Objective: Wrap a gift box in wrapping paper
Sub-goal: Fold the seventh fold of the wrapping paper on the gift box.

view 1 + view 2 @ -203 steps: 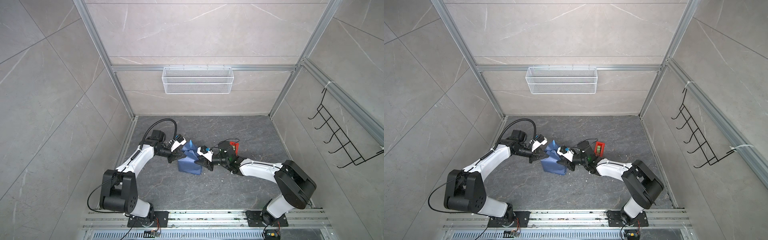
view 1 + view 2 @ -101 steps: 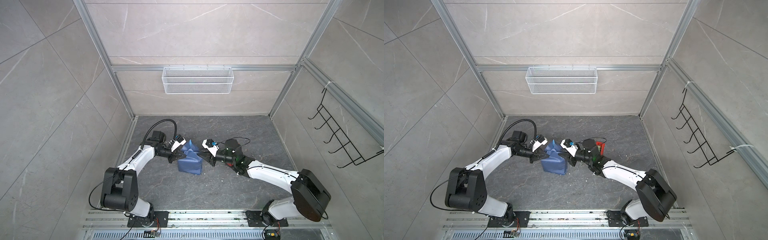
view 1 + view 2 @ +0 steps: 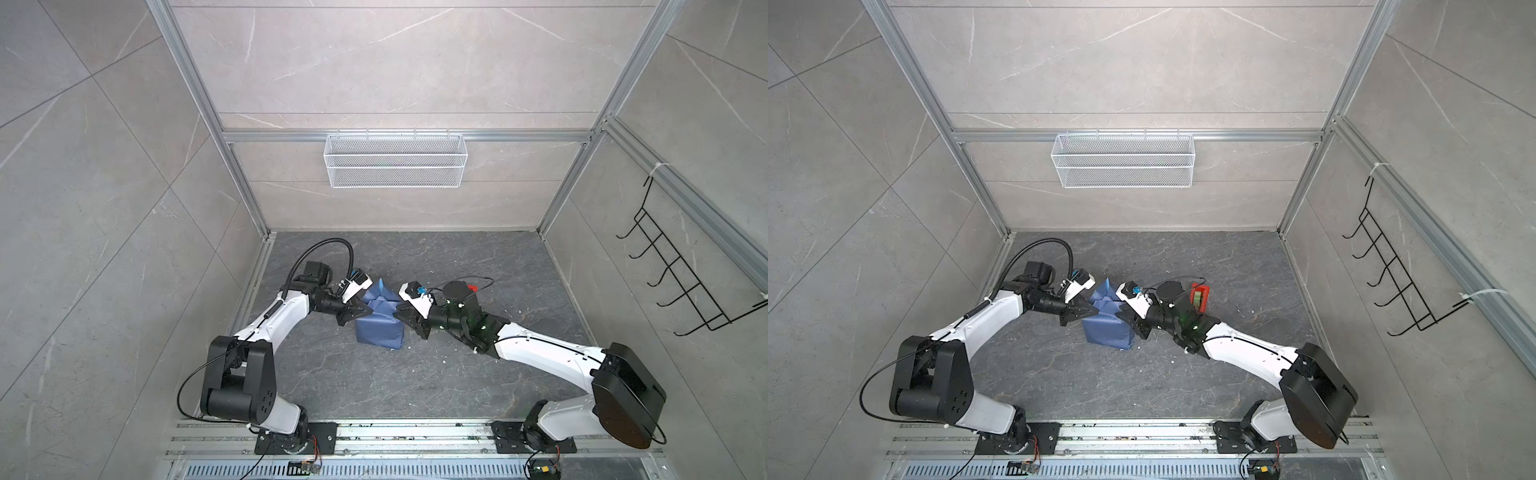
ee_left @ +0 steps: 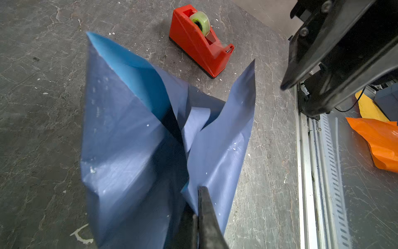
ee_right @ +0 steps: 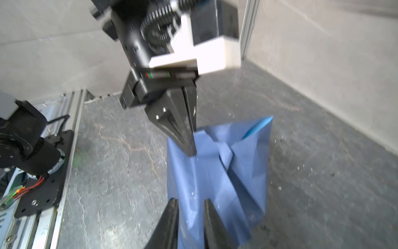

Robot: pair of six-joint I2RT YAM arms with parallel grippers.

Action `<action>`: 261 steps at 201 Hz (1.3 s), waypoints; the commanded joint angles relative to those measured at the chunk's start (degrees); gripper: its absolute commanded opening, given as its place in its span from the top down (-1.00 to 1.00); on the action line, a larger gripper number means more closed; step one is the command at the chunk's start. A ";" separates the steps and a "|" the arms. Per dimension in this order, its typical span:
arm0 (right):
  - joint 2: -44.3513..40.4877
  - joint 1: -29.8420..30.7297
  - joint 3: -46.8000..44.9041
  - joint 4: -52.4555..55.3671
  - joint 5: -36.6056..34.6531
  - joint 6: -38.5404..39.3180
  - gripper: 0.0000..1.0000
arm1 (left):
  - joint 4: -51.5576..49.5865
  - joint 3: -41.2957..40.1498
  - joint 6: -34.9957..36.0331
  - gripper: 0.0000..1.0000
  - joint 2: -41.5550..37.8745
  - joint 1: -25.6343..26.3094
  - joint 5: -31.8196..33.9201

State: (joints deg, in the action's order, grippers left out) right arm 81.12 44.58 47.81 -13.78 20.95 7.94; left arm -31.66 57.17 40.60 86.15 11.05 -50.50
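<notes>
Thin creased wrapping paper (image 4: 133, 133), matt dark blue outside, brighter and smoother blue inside. Red tape dispenser (image 4: 198, 43) is smooth plastic with a slight sheen, and its tape roll (image 4: 200, 20) is clear and glossy. Dark grey table (image 3: 415, 374) looks like stone, matt, veined, with white specks. White wire-mesh basket (image 3: 395, 166). Black coated-wire hook rack (image 3: 685, 266). Brushed metal frame rail (image 3: 399, 135). Crinkly orange plastic bag (image 4: 379, 138).

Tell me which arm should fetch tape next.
Probably right. The right gripper is open and the tape dispenser sits close behind it; the left gripper is pinching the wrapping paper.
</notes>
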 commanded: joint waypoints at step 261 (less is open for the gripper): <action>10.76 0.87 7.61 2.18 0.42 -9.08 0.28 | -1.63 -0.44 0.86 0.99 -2.75 -0.59 0.14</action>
State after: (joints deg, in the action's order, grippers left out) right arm 90.28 45.15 53.30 -9.21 17.58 0.91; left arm -32.75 56.88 40.64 84.62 10.87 -49.60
